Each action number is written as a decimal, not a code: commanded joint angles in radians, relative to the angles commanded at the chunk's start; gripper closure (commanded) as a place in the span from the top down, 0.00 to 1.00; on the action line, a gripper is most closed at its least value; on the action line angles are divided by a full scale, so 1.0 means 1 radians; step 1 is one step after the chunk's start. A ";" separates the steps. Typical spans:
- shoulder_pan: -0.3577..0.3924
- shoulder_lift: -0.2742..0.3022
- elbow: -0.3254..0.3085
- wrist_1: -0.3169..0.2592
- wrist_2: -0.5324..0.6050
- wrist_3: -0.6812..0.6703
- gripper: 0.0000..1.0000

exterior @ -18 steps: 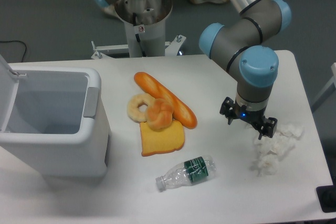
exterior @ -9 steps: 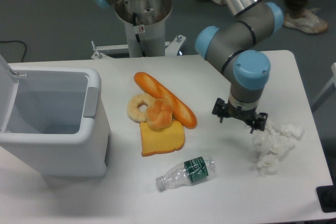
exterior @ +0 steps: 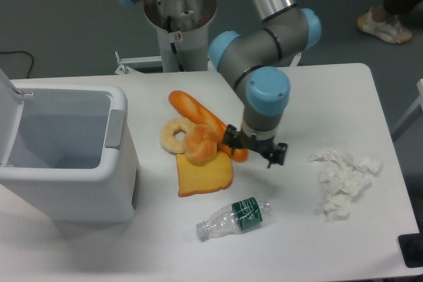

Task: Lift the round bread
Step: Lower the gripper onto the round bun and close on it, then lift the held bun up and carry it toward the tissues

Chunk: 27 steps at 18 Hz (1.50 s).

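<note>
Swinging left across the white table (exterior: 310, 242) from its spot beside the crumpled tissue (exterior: 344, 179) a second ago, the gripper (exterior: 254, 149) now hangs over the lower end of the baguette (exterior: 198, 113), just right of the bread pile. Its two dark fingers stand apart with nothing between them.

One round bread (exterior: 200, 143), a golden-brown knotted bun, sits in the middle of that pile, resting partly on the single slice of orange toast (exterior: 203, 177) and touching the one pale ring bagel (exterior: 174, 135) to its left. The baguette runs diagonally behind and to the right of the bun, its lower end partly hidden by the tool.

One container is on the table: a white bin (exterior: 66, 156) at the left edge, its lid raised. What can be seen of its inside shows only bare walls; the bottom is not fully visible.

One clear plastic bottle (exterior: 234, 217) with a green label lies on its side near the front of the table, below the toast and apart from it. The tissue lies in one loose heap at the right, well apart from the breads.
</note>
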 joint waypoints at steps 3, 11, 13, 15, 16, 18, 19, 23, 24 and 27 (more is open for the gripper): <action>-0.032 0.017 -0.041 -0.006 0.002 -0.005 1.00; -0.057 0.002 -0.071 -0.009 0.002 0.005 0.81; -0.057 0.000 -0.071 -0.009 0.000 0.009 0.63; -0.057 -0.001 -0.069 -0.009 0.000 0.009 0.50; -0.057 -0.004 -0.069 -0.009 0.000 0.009 0.40; -0.057 -0.008 -0.069 -0.009 0.000 0.011 0.18; -0.057 -0.008 -0.068 -0.009 0.000 0.011 0.06; -0.054 -0.001 -0.051 -0.029 -0.011 0.009 0.00; -0.054 0.005 -0.036 -0.053 -0.011 0.008 0.00; -0.048 0.031 0.041 -0.138 -0.009 -0.009 0.00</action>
